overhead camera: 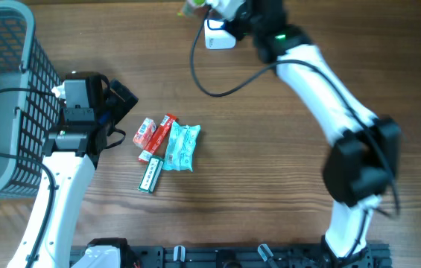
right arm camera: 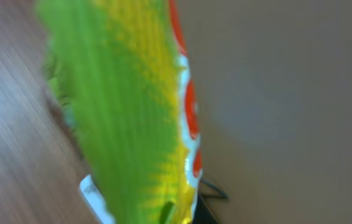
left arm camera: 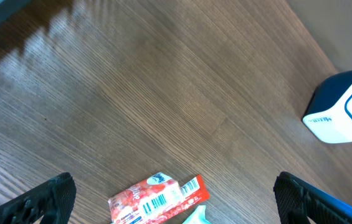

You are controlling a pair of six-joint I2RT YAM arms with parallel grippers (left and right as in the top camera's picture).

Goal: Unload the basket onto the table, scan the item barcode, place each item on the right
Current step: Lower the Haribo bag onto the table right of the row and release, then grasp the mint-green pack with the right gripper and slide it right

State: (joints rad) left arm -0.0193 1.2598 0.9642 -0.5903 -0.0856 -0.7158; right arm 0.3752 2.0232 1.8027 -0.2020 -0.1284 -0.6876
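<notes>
Right fingers (overhead camera: 211, 7) clamped on a green-yellow packet (right arm camera: 132, 106), held at the far edge of the table (overhead camera: 270, 186), just beyond the scanner (overhead camera: 220, 36). Wrist view: packet fills the frame, blurred, long axis running top to bottom with a slight lean, red marks along its right edge. Whether a barcode faces out, cannot tell. Overhead catches only a sliver of it at the top edge, so its heading there is unclear. Right arm stretched long from the near right corner, up and leftward, wrist by the scanner. Scanner is a white box, black cable (overhead camera: 203, 78) looping off the right gripper along the arm. On the other side, left fingers (left arm camera: 48, 200) spread wide, nothing between them, hovering above a red packet (left arm camera: 157, 198) lying barcode up. Left arm bent, beside the grey basket (overhead camera: 1, 45). Mid-table pile: red packet, red stick (overhead camera: 164, 132), teal pouch (overhead camera: 182, 147), green stick (overhead camera: 150, 176), touching or overlapping.
</notes>
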